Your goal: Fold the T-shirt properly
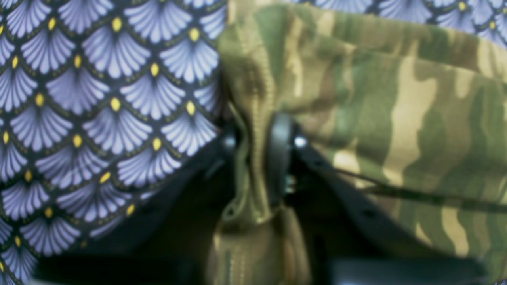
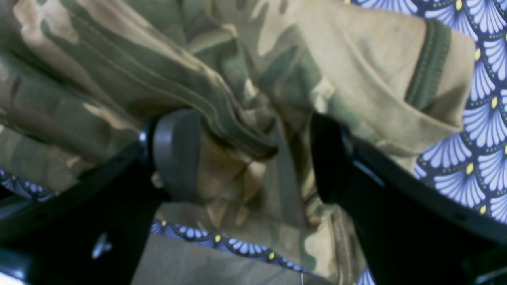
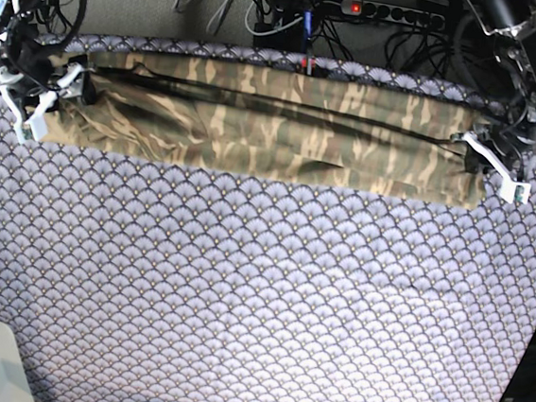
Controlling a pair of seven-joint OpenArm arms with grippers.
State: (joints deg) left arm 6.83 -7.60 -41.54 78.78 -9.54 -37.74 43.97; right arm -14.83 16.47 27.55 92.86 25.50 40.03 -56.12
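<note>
While T-shirt (image 3: 275,126) spans tablecloth (image 3: 259,295), left gripper (image 1: 257,150) clamps cloth; right gripper (image 2: 253,154) agape.

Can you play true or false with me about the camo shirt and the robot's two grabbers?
1. The shirt lies stretched in a long band across the far side of the tablecloth. True.
2. The left gripper is pinching shirt cloth. True.
3. The right gripper is squeezed tight on the shirt. False: its jaws stand apart, with cloth bunched between them.
4. The tablecloth is plain white. False: it is purple with fan shapes and yellow dots.
</note>
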